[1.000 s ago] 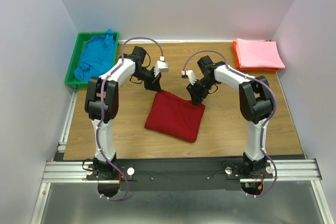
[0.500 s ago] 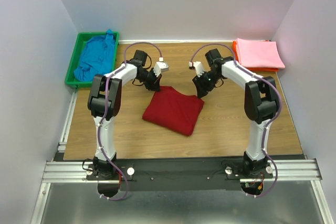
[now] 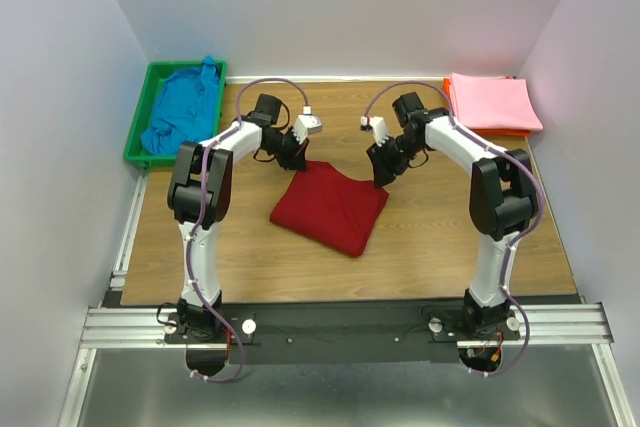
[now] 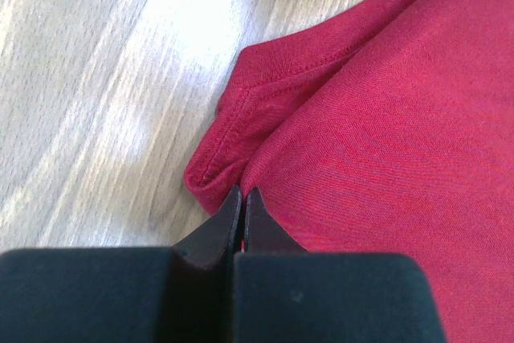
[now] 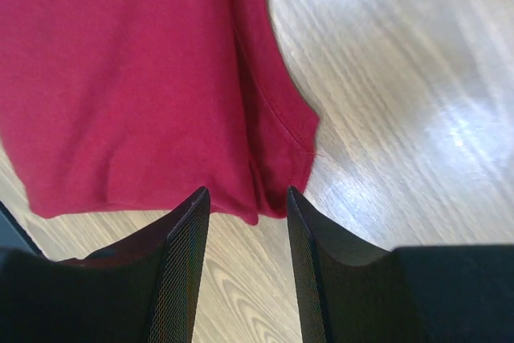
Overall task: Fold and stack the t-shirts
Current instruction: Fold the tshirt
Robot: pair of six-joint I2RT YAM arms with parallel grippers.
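A folded dark red t-shirt [image 3: 330,209] lies mid-table. My left gripper [image 3: 299,159] is at its far left corner; in the left wrist view it [image 4: 242,192] is shut, pinching a puckered fold of the red cloth [image 4: 385,118]. My right gripper [image 3: 382,178] is at the far right corner. It [image 5: 246,192] stands open, and the hemmed corner of the shirt [image 5: 120,78] lies just past the fingertips, ungripped. A crumpled bright blue t-shirt [image 3: 183,107] sits in the bin. At the back right lies a folded light pink t-shirt [image 3: 492,102].
The green plastic bin [image 3: 134,139] stands at the back left on the table. A thin orange tray [image 3: 449,107] lies under the pink shirt at the back right. White walls close in the wooden table [image 3: 450,237] on three sides.
The red shirt has slid a little toward the back left. The right gripper has moved slightly back with it, mostly in the first half second.
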